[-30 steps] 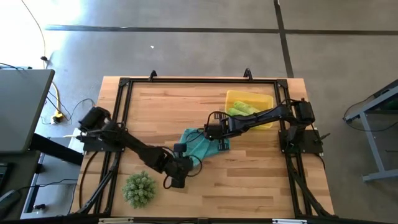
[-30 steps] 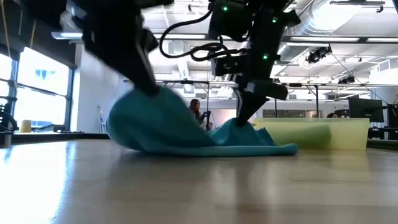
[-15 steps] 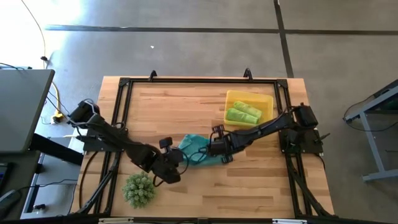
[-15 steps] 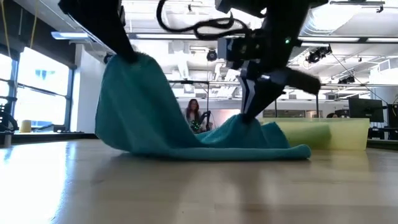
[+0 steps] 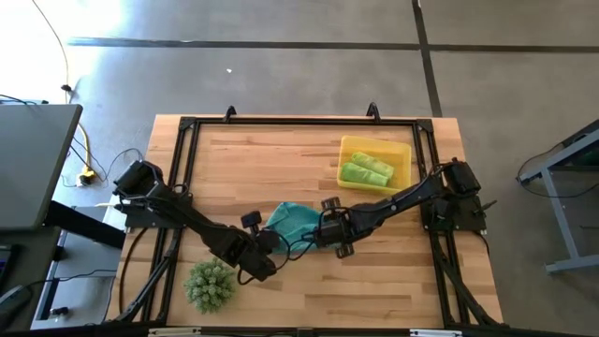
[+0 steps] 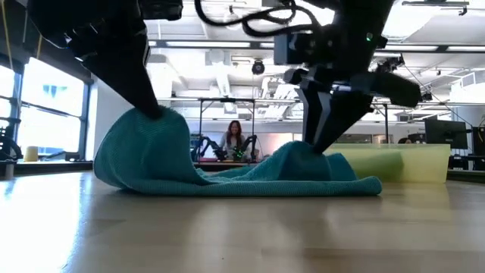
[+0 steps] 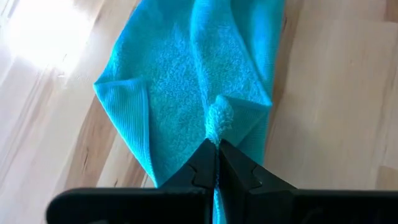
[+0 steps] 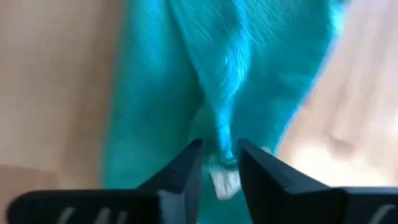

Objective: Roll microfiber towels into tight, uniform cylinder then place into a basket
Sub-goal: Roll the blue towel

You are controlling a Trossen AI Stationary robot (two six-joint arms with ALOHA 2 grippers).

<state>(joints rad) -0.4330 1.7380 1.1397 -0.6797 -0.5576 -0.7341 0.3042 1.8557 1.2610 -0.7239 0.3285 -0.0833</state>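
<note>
Wood table (image 5: 281,159), open lab behind w/ a person seated far off. Teal towel (image 5: 292,221) lies crumpled mid-table, between both arms. My left gripper (image 7: 217,163) is pinched tight on one edge; right gripper (image 8: 219,163) has its fingers slightly parted around a fold. Basket (image 5: 406,150) already holds green rolls (image 5: 366,169). I'd pull the edges apart evenly and flatten the towel before rolling, else the roll skews.
</note>
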